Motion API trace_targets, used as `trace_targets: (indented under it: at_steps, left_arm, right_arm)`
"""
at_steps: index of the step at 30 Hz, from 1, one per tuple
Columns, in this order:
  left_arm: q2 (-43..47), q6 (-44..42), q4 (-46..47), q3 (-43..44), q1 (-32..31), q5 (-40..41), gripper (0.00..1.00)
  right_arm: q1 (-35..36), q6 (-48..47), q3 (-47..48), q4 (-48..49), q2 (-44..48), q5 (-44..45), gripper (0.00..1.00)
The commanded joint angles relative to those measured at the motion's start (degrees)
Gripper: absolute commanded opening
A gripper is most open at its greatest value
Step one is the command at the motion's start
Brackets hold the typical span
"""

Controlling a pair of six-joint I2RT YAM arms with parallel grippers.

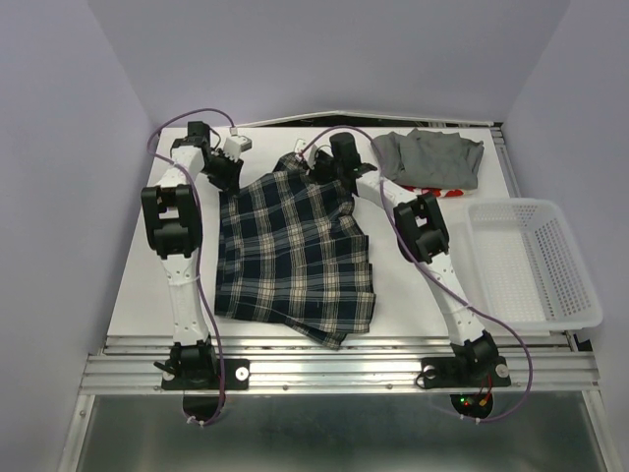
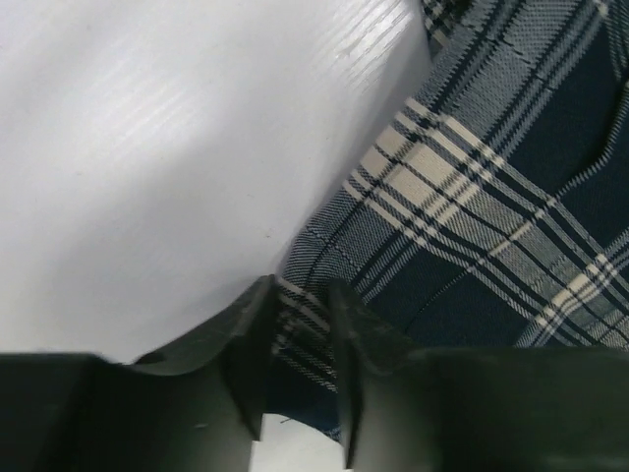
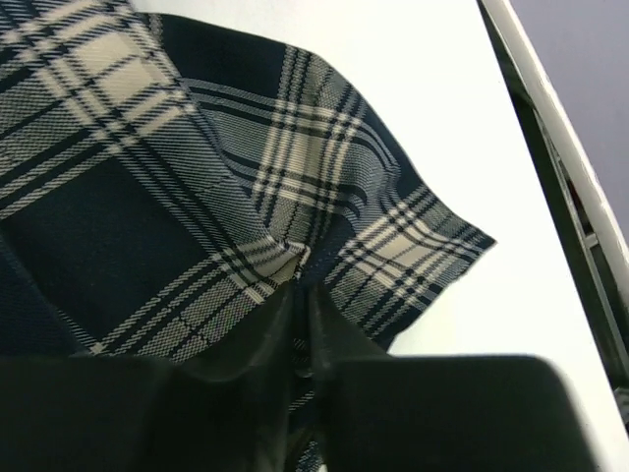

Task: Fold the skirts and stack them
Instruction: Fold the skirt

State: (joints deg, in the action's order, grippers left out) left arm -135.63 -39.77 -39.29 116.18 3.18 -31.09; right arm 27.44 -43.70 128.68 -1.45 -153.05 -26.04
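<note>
Left jaws: nearly closed, pinching the upper-left edge of the plaid skirt (image 1: 295, 251); right jaws: closed on a fold at its upper edge. Plaid skirt: spread flat mid-frame on the desk (image 1: 393, 305), long axis top to bottom, narrower end uppermost. Grey skirt (image 1: 428, 157): upper right, lying over the red-print skirt (image 1: 447, 191).

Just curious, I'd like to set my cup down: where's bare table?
Between the plaid skirt and the basket, under the right arm; also the strip left of the plaid skirt. The far right corner is crowded with the grey skirt.
</note>
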Motion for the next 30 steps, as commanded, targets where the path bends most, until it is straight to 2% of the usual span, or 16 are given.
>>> trace_targets:
  at_steps: [1,2,5,7,12,21,27,30]
  left_arm:
    - [0.19,-0.58,-1.76,-1.04,0.77,-0.64,0.31]
    - [0.19,-0.49,-1.67,-0.96,0.86,-0.99,0.27]
    - [1.16,-0.49,-1.06,-0.34,0.78,-1.6,0.13]
    - [2.3,0.04,-0.36,0.53,0.86,-1.6,0.0]
    - [5.72,-0.57,-1.4,2.47,0.78,-3.97,0.0]
    - [23.46,-1.97,12.03,-14.74,0.6,-2.92,0.0]
    - [29.1,-5.93,11.96,-17.39,0.69,-3.01,0.0]
    - [32.7,-9.09,11.08,-20.2,0.6,-3.45,0.0]
  right_arm:
    - [-0.02,-1.3,0.43,4.44,3.37,1.52,0.1]
    - [-0.02,-0.95,0.6,5.31,3.38,2.48,0.01]
    - [-0.02,-0.16,1.13,6.72,4.43,3.36,0.01]
    - [-0.55,0.2,2.18,7.43,5.13,3.89,0.01]
    - [-1.07,-0.15,4.12,7.69,6.45,4.51,0.01]
    - [-2.12,-2.0,-3.43,9.01,15.84,3.63,0.01]
    - [-3.18,-2.26,-6.5,7.87,21.73,4.07,0.01]
    - [-3.18,-3.76,-11.69,3.75,27.88,0.56,0.01]
